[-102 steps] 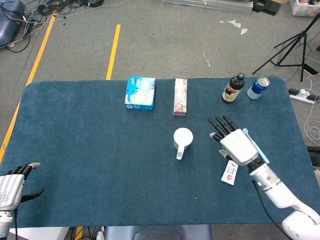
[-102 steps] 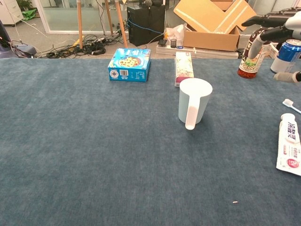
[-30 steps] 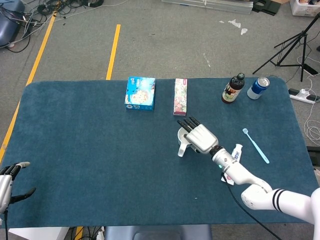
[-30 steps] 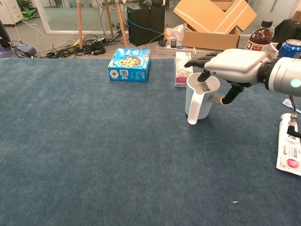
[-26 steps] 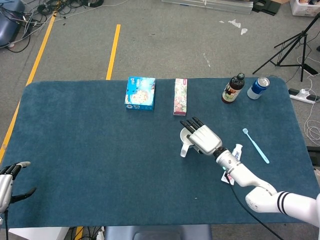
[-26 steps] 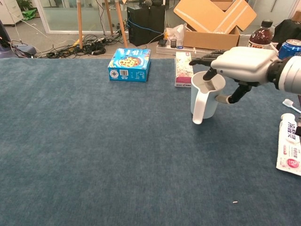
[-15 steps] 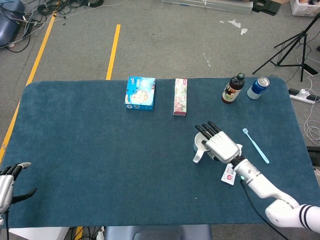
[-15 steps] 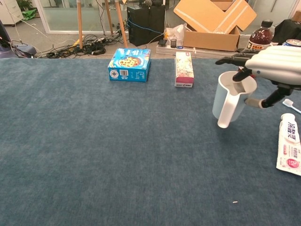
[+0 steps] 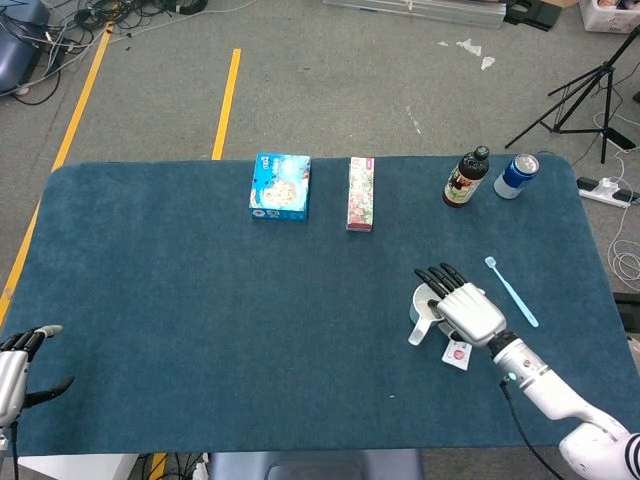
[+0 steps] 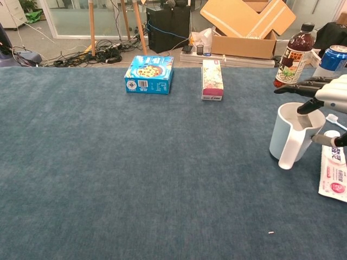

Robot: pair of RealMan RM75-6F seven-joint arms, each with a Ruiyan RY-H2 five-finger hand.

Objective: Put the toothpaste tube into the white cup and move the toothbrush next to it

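Your left hand (image 9: 12, 372) is parked off the near left corner of the blue tabletop (image 9: 180, 320), holding nothing, fingers spread apart. Going right along the far edge you've got the blue box (image 9: 281, 186), then the floral carton (image 9: 361, 193) lying flat, then the dark bottle (image 9: 466, 177) and the blue can (image 9: 517, 175) near the far right corner. Down on the near right, your right hand (image 9: 463, 304) is gripping the white cup (image 10: 293, 132): fingers reach over the rim and into the opening, thumb against the outer wall. The cup is held upright just above the tabletop with its handle facing the near side. The toothpaste tube (image 10: 333, 174) lies flat just beside the cup on its right, partly under your wrist in the head view. The toothbrush (image 9: 511, 290) lies a bit further right, near the hand.
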